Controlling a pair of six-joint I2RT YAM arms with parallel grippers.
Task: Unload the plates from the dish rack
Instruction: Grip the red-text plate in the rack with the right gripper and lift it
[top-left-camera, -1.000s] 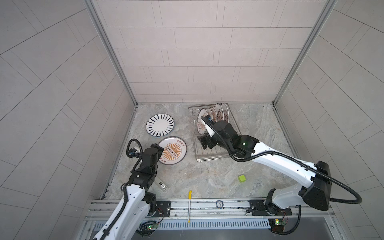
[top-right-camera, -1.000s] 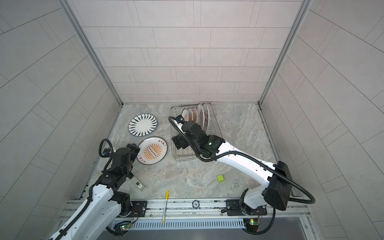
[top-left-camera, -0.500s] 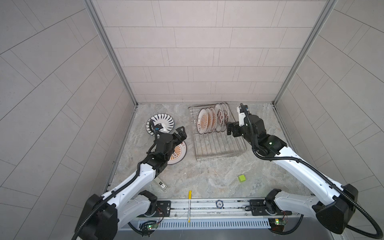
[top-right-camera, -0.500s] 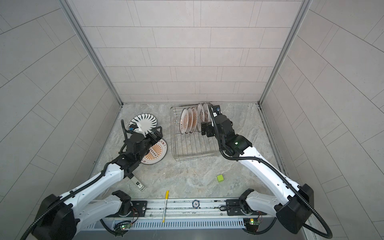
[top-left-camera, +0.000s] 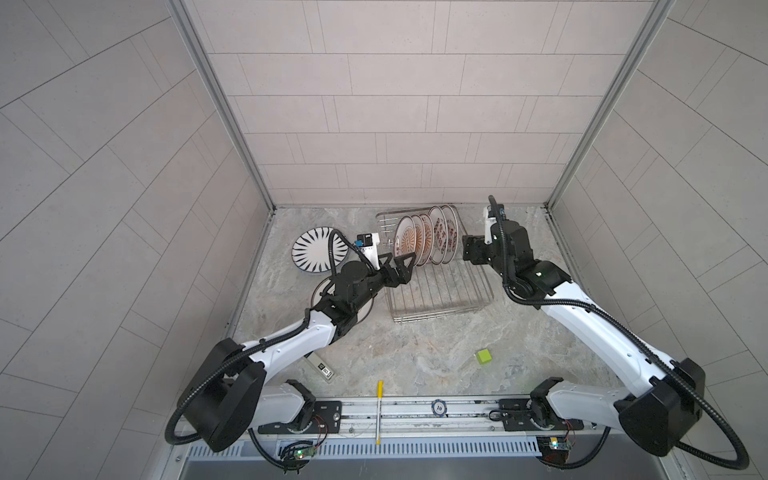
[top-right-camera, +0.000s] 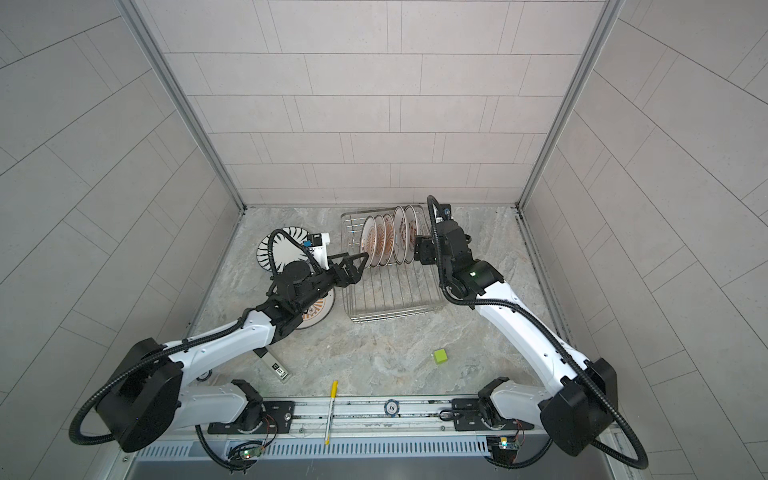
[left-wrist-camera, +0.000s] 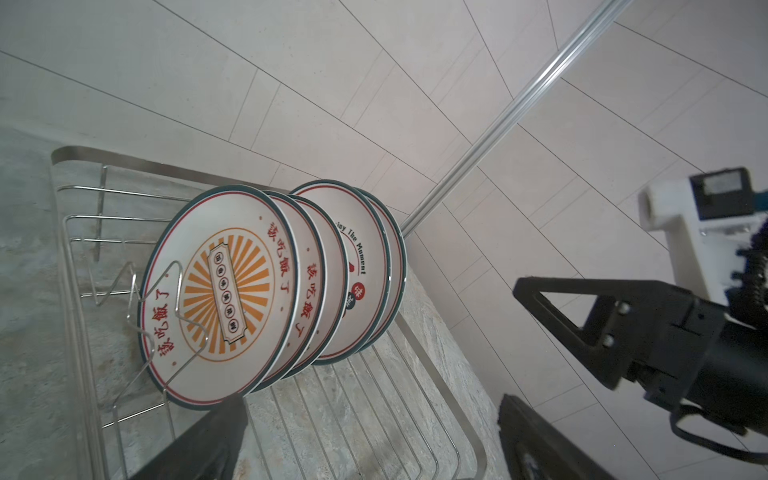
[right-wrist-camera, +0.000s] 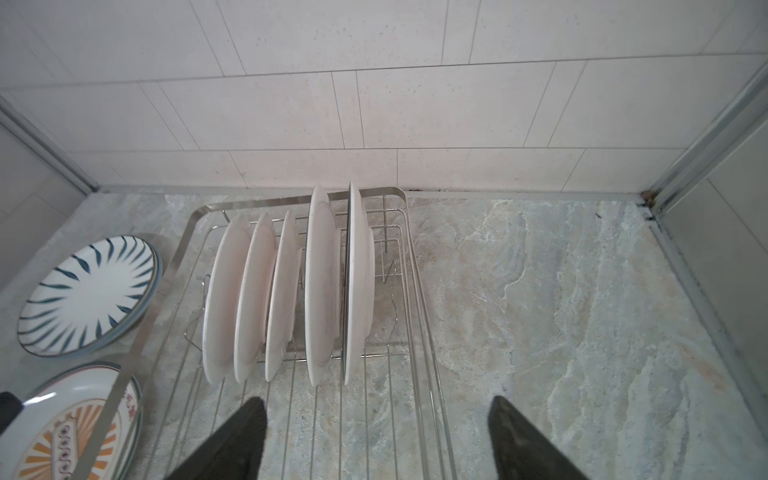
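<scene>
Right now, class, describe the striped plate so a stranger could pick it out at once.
Find the wire rack at the back of the table. Two plates lie flat left of it in both top views. The striped plate is the farther one: dark-blue rays fan from its white centre, while the nearer plate has an orange sunburst.

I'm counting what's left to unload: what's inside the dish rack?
At least five plates stand on edge at the far end of the rack; the rest is bare wire. The leftmost plate shows an orange sunburst and covers most of the others' faces.
</scene>
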